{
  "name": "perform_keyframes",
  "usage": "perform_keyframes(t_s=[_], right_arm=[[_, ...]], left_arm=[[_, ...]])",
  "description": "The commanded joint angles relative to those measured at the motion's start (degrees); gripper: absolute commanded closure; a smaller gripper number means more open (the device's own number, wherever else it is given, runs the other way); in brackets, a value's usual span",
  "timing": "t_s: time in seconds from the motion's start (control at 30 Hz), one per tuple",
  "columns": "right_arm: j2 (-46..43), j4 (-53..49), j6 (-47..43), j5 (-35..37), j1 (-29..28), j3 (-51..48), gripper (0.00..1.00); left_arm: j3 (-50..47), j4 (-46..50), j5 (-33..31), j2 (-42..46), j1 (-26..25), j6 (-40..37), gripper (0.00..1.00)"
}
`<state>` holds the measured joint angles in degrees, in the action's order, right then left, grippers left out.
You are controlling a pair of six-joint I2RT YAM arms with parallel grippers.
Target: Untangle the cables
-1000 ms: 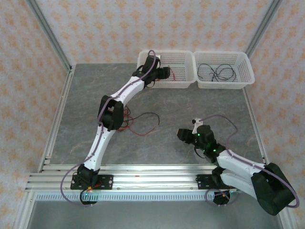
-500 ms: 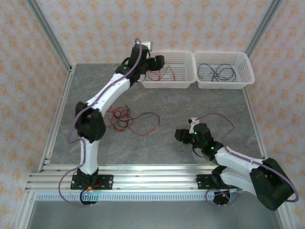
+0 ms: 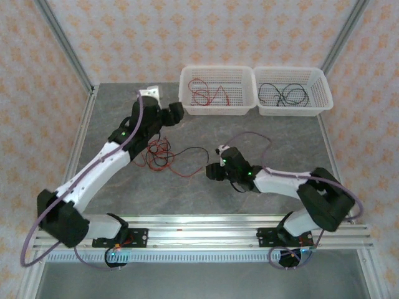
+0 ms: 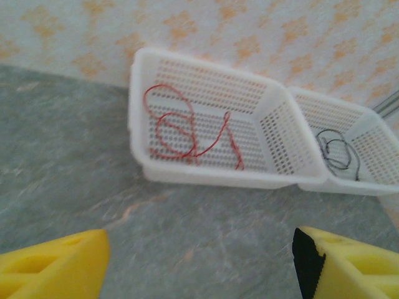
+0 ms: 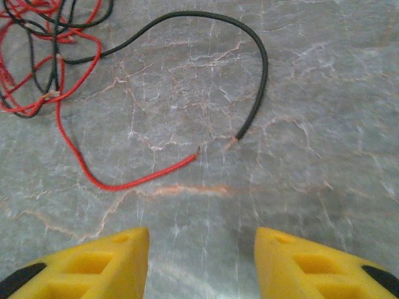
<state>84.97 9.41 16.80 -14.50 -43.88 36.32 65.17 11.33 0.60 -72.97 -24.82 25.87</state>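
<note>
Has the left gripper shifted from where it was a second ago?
Yes. The left gripper has pulled back out of the left basket, leftward and toward the near edge of the table, and now hangs beside that basket's near-left corner.

A robotics lab cell: aluminium frame [image 3: 65, 41], patterned wall panels [image 3: 206, 34], mounting rail [image 3: 199, 235].

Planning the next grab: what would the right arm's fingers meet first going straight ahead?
Probably the red cable's loose end, with the black cable's tip just beyond; depth is unclear.
</note>
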Motion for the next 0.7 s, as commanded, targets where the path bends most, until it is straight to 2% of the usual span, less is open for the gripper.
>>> perform_keyframes(t_s=[0.0,0.13,0.33,0.53,0.67], right_arm=[[4.77,-6.12,-4.86,4.94,-2.24,6.68,0.53],[9.59,-11.01,-6.62,7.82,-5.93,13.87,0.53],[15.59,-11.76,-3.37,3.81,-9.85,22.22,0.53],[21.47,-7.36,1.51,-2.81,-10.16,28.87,0.55],[26.63,-8.53,3.42,-2.52,-10.14,35.16,0.58]], left_arm=[[-4.21,3.49,-4.95,6.79,-0.23,2.60,0.22],[-8.74,7.06,-7.39,12.82,-0.12,3.51,0.22],[-14.15,11.16,-11.78,20.36,0.02,6.71,0.22],[-18.45,13.23,-13.74,27.41,0.04,10.02,0.23],[-19.08,15.73,-14.29,31.02,0.08,11.72,0.23]])
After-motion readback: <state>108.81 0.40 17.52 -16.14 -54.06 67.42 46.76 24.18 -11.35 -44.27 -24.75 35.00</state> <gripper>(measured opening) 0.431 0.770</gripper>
